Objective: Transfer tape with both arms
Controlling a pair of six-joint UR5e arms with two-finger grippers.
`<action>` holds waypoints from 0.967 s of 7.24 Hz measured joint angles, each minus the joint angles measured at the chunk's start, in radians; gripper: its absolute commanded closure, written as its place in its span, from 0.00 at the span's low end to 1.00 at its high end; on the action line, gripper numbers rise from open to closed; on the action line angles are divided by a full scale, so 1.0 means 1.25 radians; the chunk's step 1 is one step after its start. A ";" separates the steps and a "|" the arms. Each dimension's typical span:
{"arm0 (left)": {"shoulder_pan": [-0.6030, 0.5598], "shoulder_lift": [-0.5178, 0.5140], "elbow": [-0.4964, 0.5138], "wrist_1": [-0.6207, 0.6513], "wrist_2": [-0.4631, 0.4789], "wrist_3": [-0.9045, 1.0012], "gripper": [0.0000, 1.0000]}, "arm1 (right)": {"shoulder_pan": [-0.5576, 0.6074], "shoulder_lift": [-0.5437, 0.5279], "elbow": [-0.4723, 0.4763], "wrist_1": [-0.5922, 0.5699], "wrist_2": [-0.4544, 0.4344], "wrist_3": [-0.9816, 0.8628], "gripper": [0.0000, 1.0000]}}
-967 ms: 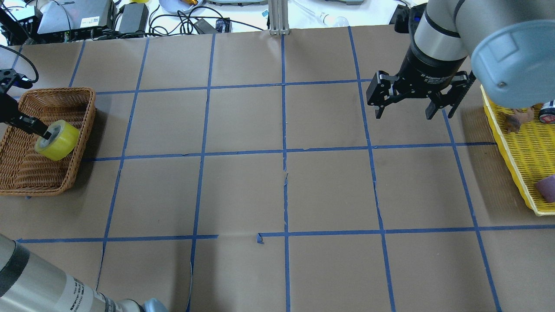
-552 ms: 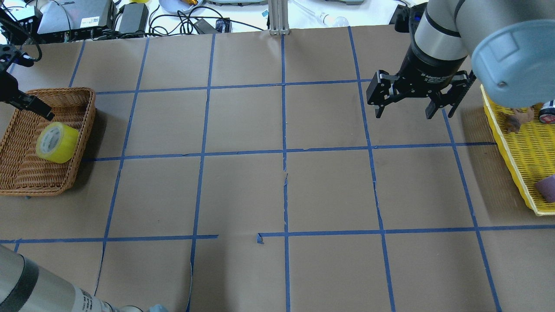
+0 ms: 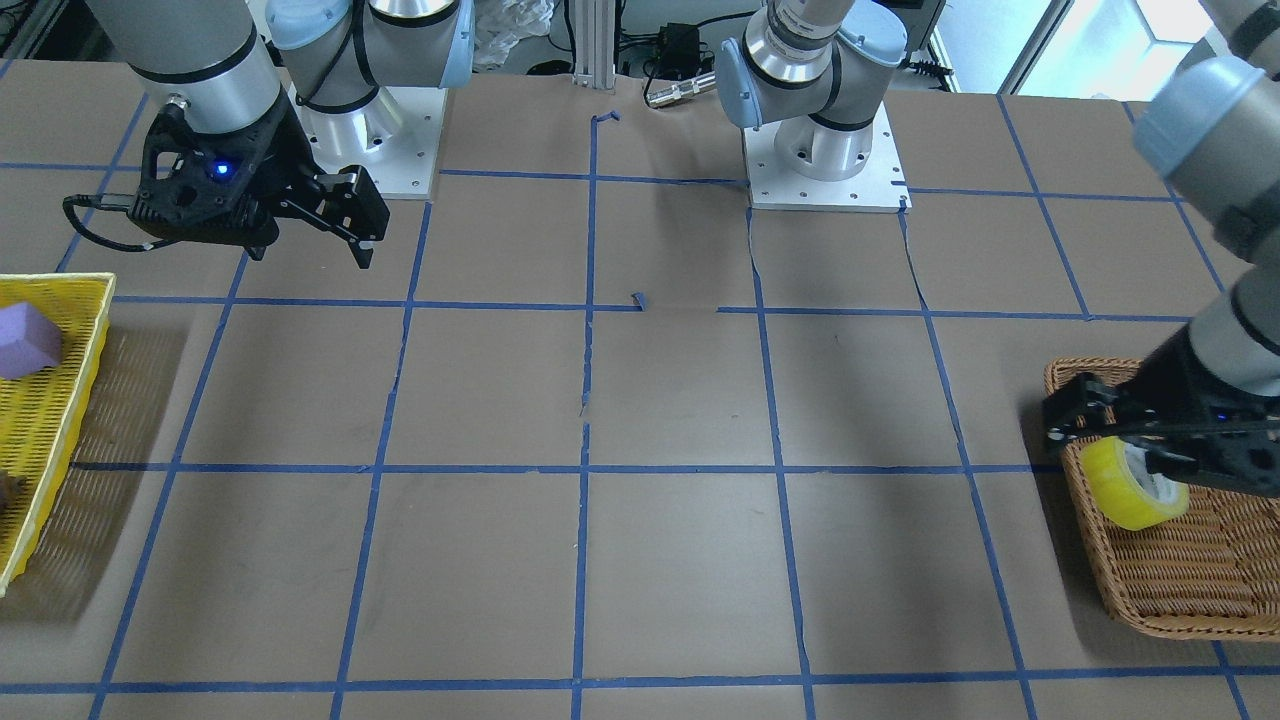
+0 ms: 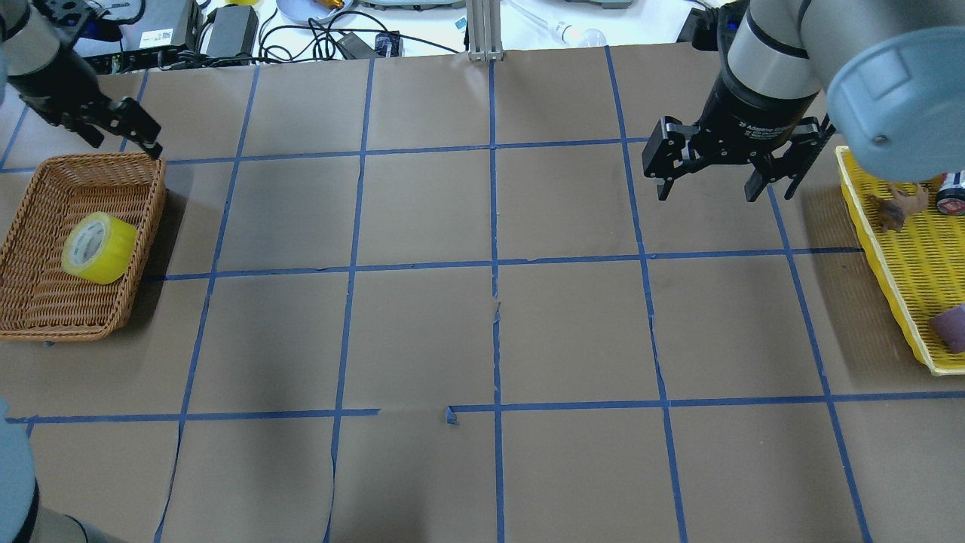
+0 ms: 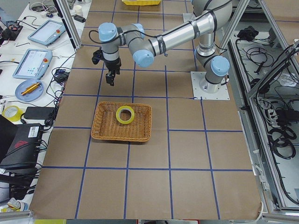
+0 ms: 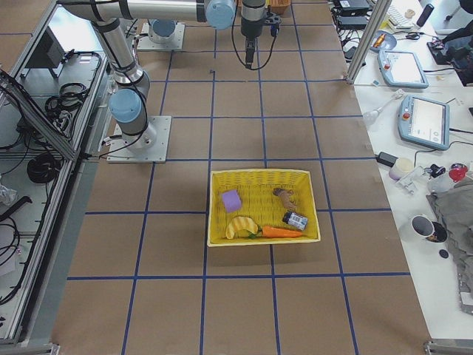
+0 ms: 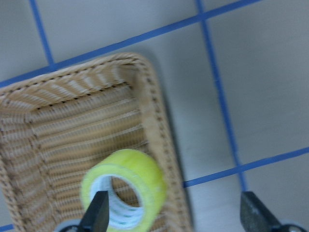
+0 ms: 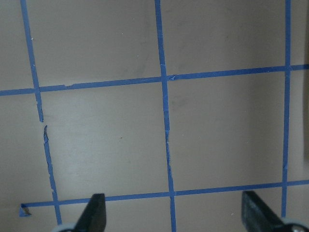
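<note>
**Both jaws wide, nothing held**

On the brown worktop (image 4: 422,332), the left arm (image 4: 45,68) hangs just past the far edge of the basket (image 4: 30,302). Its jaws are apart and empty. The right arm (image 4: 769,53) hangs over the far right, jaws apart too. The yellow tape (image 4: 99,247) lies inside the basket at the left, touching no arm.

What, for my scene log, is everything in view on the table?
table: 1, brown with blue grid, under everything
wicker basket: 1, brown, robot's left end
tape: 1, bright yellow, inside wicker basket
tray: 1, yellow, robot's right end
block: 1, purple, in tray
banana: 1, yellow, in tray
carrot: 1, orange, in tray
jar: 1, dark, in tray
small item: 1, brown, in tray
left pincer: 1, black, open, raised near wicker basket
right pincer: 1, black, open, raised over table, near tray
</note>
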 measured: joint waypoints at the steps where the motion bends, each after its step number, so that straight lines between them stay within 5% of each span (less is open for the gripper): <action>1: -0.063 0.025 -0.011 -0.022 -0.001 -0.105 0.05 | 0.000 0.000 0.000 0.000 0.000 0.000 0.00; 4: -0.201 0.063 -0.033 -0.053 -0.007 -0.332 0.05 | 0.001 -0.001 0.003 -0.002 -0.001 0.003 0.00; 7: -0.271 0.089 -0.049 -0.060 -0.028 -0.379 0.05 | 0.003 -0.001 0.005 -0.004 -0.002 0.008 0.00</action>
